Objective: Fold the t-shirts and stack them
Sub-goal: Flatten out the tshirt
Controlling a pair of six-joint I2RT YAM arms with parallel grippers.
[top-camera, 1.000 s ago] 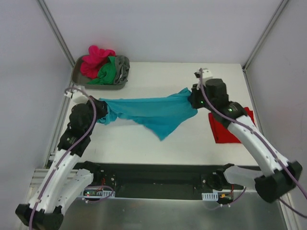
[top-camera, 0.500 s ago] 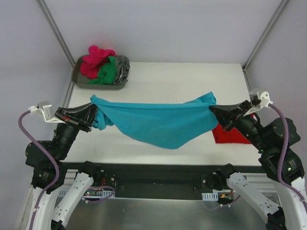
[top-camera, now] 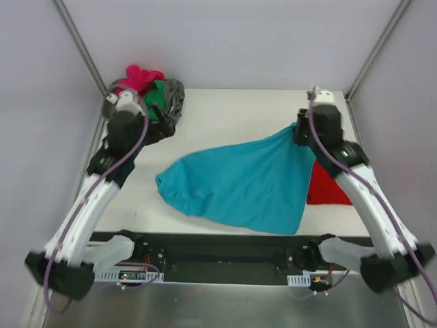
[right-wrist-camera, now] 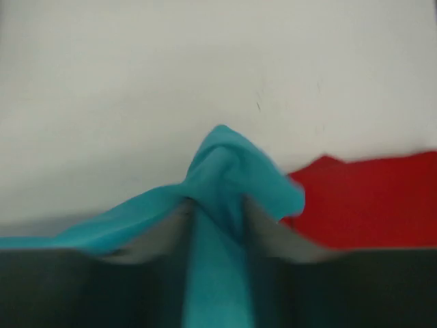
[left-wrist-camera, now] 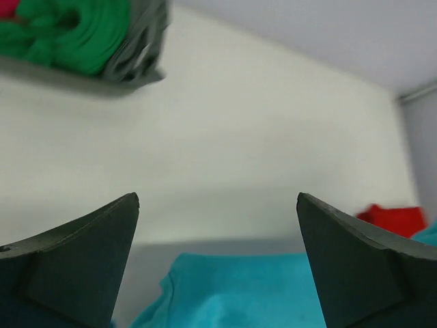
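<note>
A teal t-shirt [top-camera: 246, 181] hangs spread and rumpled in the air over the middle of the table. Its far right corner rises into my right gripper [top-camera: 300, 133], which is shut on that bunched teal cloth [right-wrist-camera: 225, 171]; this view is blurred. My left gripper [top-camera: 158, 130] hangs by the tray at the back left, wide open with nothing between its fingers [left-wrist-camera: 89, 253], and the teal t-shirt [left-wrist-camera: 239, 294] hangs below and in front of it. A red t-shirt [top-camera: 329, 188] lies flat on the right, partly under the teal one.
The grey tray [left-wrist-camera: 82, 80] at the back left holds magenta [top-camera: 140, 75], green [top-camera: 158, 89] and grey [top-camera: 175, 96] shirts in a heap. Metal frame posts rise at both back corners. The arm bases sit along the near edge.
My left gripper has let go of the teal t-shirt and swung back to the tray. The shirt, stretched in the air before, now hangs loosely over the table. My right gripper moved back with its corner.
</note>
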